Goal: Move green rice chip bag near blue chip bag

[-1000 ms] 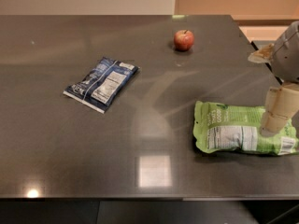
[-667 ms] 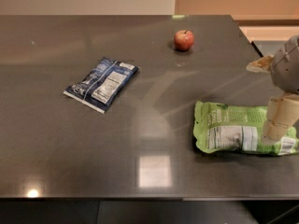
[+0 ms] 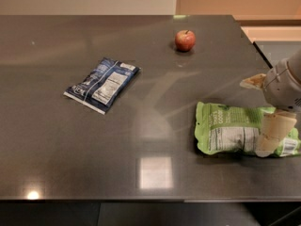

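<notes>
the robot's gripper [image 3: 257,117] hangs at the right edge of a dark, glossy stone-like surface [image 3: 70,164], its two beige fingers [image 3: 273,133] spread apart and clasping nothing. the lower finger lies over the right end of the green rice chip bag [image 3: 225,131], a crinkly, puffed lime pouch lying flat directly beneath the gripper. the blue chip bag [image 3: 103,84], flat and navy with a white label panel, lies well to the gripper's left. a round red apple [image 3: 185,40] sits beyond it.

table [image 3: 56,164]: glossy | green rice chip bag [image 3: 225,131]: crinkly plastic | jaws at its right end: matt
</notes>
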You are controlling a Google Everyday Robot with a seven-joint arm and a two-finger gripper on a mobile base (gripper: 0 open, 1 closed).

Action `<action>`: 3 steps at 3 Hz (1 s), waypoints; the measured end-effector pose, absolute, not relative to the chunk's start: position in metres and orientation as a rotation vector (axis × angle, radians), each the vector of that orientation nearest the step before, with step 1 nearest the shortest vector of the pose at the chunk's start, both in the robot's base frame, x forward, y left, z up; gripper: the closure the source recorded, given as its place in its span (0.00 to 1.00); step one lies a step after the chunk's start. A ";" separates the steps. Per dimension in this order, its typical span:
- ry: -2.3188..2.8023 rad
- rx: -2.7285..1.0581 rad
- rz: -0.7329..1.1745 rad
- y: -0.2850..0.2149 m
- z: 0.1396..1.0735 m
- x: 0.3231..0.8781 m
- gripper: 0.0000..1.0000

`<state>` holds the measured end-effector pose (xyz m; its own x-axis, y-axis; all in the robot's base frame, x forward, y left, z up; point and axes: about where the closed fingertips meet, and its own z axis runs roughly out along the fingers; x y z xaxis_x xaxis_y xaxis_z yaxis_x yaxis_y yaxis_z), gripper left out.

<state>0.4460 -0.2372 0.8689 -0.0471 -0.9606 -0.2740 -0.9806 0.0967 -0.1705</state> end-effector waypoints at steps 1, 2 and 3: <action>2.073 -1.921 0.092 -0.238 0.858 0.448 0.24; 2.082 -1.928 0.093 -0.240 0.852 0.447 0.47; 2.073 -1.936 0.086 -0.235 0.858 0.449 0.71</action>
